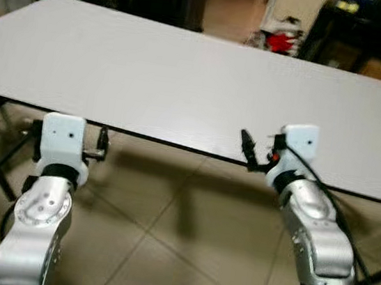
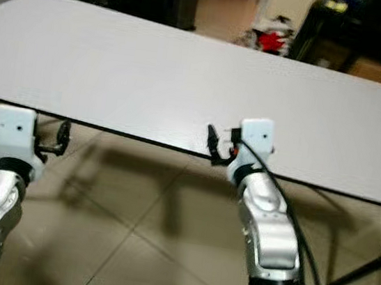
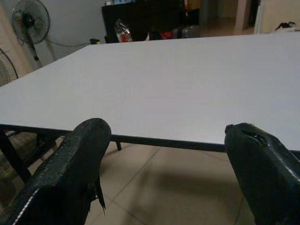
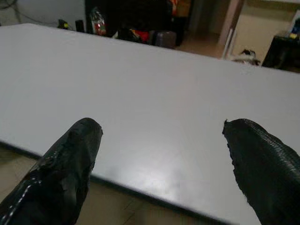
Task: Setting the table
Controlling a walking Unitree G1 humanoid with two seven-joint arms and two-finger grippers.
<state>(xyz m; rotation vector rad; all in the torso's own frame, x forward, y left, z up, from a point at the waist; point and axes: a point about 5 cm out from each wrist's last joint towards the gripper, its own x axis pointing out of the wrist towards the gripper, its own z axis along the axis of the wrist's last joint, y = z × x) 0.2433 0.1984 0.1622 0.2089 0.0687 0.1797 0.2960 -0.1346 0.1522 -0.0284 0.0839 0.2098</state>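
Two grippers are held at the near edge of the white table (image 1: 185, 78), and nothing is carried in either. The left gripper (image 3: 164, 154) is raised just short of the edge, over the tiled floor (image 1: 164, 237); its fingers (image 3: 70, 173) are spread wide with only air between them. The right gripper (image 4: 161, 159) is poised just past the near edge, over the tabletop, fingers (image 4: 262, 164) likewise spread apart and empty. No plate, cup, cutlery or other tableware is seen on the tabletop, and no container of any kind is noted there, so no contents can be recorded. The step in hand is judged to be the very start: the table is faced, with no item fetched yet. The next move is judged to call for tableware to be located elsewhere and brought over. Dark furniture and a standing fan (image 3: 29, 23) are noted beyond the far edge; what is stored there cannot be made out.
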